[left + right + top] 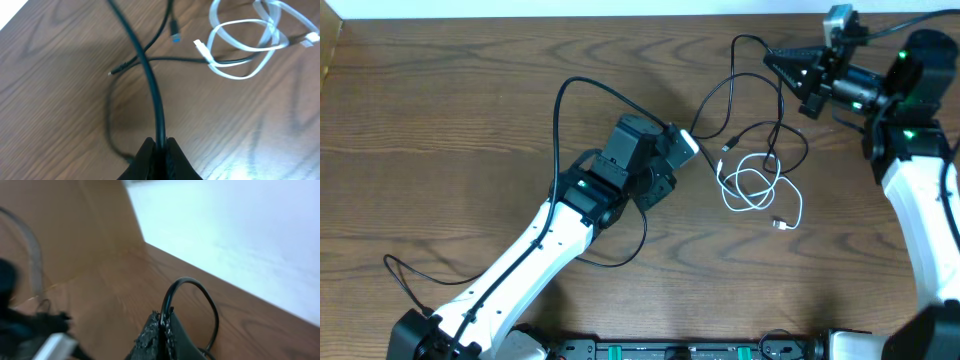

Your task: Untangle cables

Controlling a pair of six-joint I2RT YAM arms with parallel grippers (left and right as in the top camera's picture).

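Thin black cables [750,100] loop across the table's right middle, tangled with a coiled white cable [760,190]. My left gripper [685,143] sits left of the tangle and is shut on a black cable [157,107] that runs up from its jaws [160,142] and crosses another black strand. The white cable's loops [250,45] lie ahead of it, to the right. My right gripper [770,58] is at the far right back, shut on a black cable [172,292] that arches over from its fingertips [164,317].
The wooden table [450,130] ends at a white floor strip along the back edge [225,235]. A thicker black arm wire [565,100] loops behind the left arm. A black rail [680,350] runs along the front edge.
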